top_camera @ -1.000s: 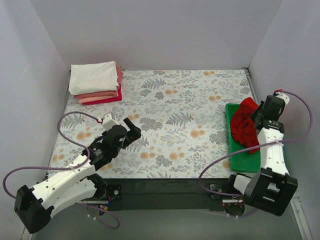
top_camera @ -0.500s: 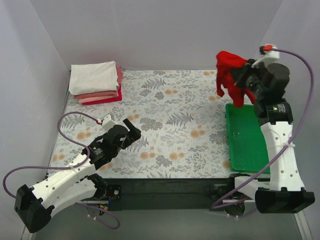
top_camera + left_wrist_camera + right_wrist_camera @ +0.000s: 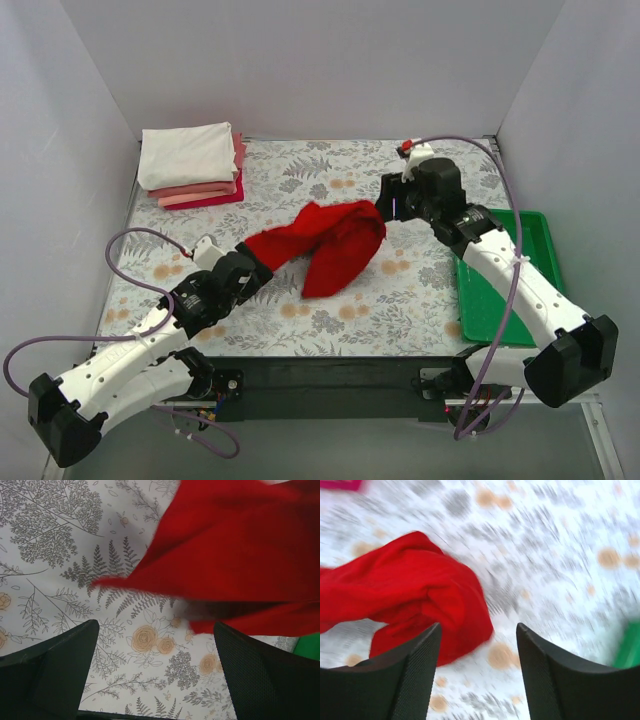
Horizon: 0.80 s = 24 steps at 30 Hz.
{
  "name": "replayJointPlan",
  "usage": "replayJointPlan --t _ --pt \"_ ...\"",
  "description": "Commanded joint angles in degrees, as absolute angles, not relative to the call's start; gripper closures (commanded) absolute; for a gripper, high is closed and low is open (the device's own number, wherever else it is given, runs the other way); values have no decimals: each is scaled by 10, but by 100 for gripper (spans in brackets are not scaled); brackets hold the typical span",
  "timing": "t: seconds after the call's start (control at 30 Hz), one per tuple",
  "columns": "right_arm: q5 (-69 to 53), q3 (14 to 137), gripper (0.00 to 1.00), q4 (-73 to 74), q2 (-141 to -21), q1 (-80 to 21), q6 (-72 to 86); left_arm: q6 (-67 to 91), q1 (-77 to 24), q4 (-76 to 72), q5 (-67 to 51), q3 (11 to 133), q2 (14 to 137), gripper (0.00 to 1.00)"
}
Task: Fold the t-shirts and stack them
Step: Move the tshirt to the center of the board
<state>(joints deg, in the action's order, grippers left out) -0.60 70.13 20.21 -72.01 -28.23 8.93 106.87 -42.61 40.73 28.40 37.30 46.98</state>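
Observation:
A bright red t-shirt [image 3: 330,245] is falling, crumpled and spread, over the middle of the floral mat, blurred by motion. My right gripper [image 3: 388,209] hangs just past its right end, open, nothing between the fingers; in the right wrist view the red t-shirt [image 3: 410,585] sits below and left of the open right gripper [image 3: 479,627]. My left gripper [image 3: 256,270] is open at the shirt's left tip; in the left wrist view the red t-shirt [image 3: 240,555] is ahead of the left gripper [image 3: 155,630], apart from it. Folded t-shirts [image 3: 190,165], white over salmon pink over crimson, are stacked at the back left.
A green plastic tray [image 3: 500,300] lies at the right edge of the mat under the right arm, with nothing showing in it. White walls close in the table on the left, back and right. The arm bases stand at the near edge.
My right arm lifted the red t-shirt out of the tray, swung it left over the mat and opened its jaws; the shirt is now falling towards mid-table. The left arm barely moved.

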Motion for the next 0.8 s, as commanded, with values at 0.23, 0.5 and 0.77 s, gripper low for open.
replayJointPlan --t 0.23,0.5,0.77 --pt "104 534 16 209 -624 -254 119 1185 -429 509 317 364 489 2" --pt "-42 447 2 178 -639 -254 146 1160 -428 449 248 308 482 2" --pt "-47 362 2 131 -618 -318 207 1099 -428 346 149 233 497 15"
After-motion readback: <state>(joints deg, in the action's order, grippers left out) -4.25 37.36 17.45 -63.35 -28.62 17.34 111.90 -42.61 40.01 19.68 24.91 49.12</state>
